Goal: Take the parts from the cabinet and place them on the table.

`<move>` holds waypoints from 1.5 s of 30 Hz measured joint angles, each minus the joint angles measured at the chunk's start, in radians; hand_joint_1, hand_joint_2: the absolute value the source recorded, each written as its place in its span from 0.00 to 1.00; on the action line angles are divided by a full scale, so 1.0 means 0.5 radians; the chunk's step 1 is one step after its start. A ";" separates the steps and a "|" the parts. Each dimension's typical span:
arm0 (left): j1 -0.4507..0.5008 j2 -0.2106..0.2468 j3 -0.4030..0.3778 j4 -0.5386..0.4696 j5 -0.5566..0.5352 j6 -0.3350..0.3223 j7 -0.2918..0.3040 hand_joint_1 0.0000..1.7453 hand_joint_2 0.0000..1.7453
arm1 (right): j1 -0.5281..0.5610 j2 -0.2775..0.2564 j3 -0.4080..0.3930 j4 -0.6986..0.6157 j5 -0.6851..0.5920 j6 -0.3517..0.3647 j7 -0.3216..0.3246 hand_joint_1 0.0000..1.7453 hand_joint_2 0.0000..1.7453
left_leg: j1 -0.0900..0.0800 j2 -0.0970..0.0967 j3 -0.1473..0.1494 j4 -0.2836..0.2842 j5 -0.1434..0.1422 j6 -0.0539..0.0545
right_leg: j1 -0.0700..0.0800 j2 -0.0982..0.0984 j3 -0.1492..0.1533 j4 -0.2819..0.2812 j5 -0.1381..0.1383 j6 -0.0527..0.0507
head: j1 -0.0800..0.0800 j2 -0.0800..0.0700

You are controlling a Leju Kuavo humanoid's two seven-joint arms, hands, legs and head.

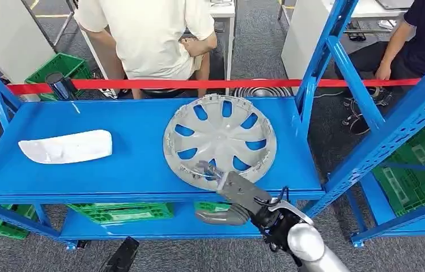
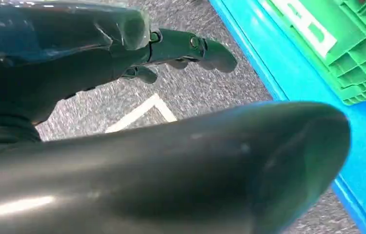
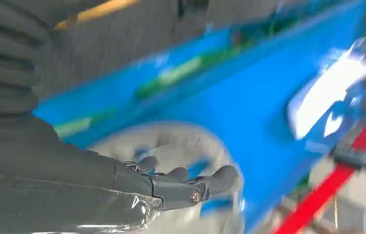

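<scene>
Head view: my right hand [image 1: 221,182] reaches the wheel cover [image 1: 219,140] at the shelf [image 1: 131,170] front edge, fingers spread, holding nothing. It looks light, stiff plastic; I'd grip the rim.

Left wrist view: left hand [image 2: 171,53] hangs released.

Right wrist view: fingers [image 3: 191,183] over the wheel cover, blurred.

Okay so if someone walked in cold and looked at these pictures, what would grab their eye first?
Most likely the big silver hubcap lying flat on the bright blue shelf, near its front edge, with the robot's right hand reaching its fingers onto the near rim. Next, the white curved part lying alone on the shelf's left side. Behind the shelf runs a red tape, with people seated beyond it.
</scene>
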 joint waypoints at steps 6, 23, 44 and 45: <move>0.006 -0.006 -0.014 0.003 0.003 0.015 0.024 0.00 0.00 | -0.041 0.001 0.099 0.037 0.310 -0.118 -0.015 0.00 1.00 | 0.015 0.007 -0.020 0.056 -0.048 -0.048 | 0.020 0.019 -0.002 0.031 -0.015 -0.112 | -0.005 0.000; -0.005 0.018 -0.042 0.008 0.020 -0.013 0.031 0.00 0.00 | -0.180 -0.006 0.317 0.150 0.754 -0.320 -0.091 0.00 1.00 | -0.049 0.025 0.009 -0.044 0.024 0.103 | 0.075 0.020 -0.047 0.165 -0.110 -0.144 | -0.004 0.000; -0.040 -0.021 -0.105 0.008 0.002 0.024 0.077 0.00 0.00 | -0.365 -0.040 0.559 0.440 1.494 -0.572 -0.039 0.00 1.00 | -0.016 0.015 -0.239 0.479 -0.163 -0.041 | 0.039 0.021 0.024 0.007 -0.006 -0.150 | -0.012 0.000; -0.051 -0.021 -0.111 0.008 -0.002 0.021 0.084 0.00 0.00 | -0.390 -0.030 0.569 0.473 1.500 -0.560 -0.033 0.00 1.00 | -0.017 0.015 -0.147 0.289 -0.071 -0.027 | 0.041 0.023 0.028 0.007 -0.006 -0.150 | -0.011 0.000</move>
